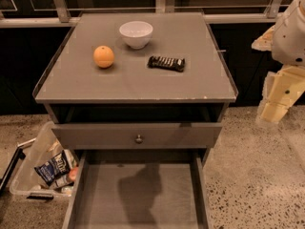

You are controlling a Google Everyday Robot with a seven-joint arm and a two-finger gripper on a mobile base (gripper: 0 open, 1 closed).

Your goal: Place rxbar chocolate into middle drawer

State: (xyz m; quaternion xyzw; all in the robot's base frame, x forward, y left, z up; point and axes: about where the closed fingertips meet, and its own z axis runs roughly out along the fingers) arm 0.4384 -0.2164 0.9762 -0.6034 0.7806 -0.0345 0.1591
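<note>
The rxbar chocolate (166,63) lies flat on the grey cabinet top (133,82), right of centre, in a glossy black wrapper with white lettering. The middle drawer (167,194) is pulled out below at the bottom of the view, showing a bare grey floor with a shadow on it and low side walls. My gripper (279,99) hangs off the cabinet's right side, above the level of the top and well apart from the bar. It holds nothing.
An orange (103,56) and a white bowl (136,34) stand on the cabinet top, left of and behind the bar. The upper drawer front with a round knob (138,139) sits slightly out. A clear bin (40,151) holding a blue-and-white snack bag (53,167) stands on the floor at left.
</note>
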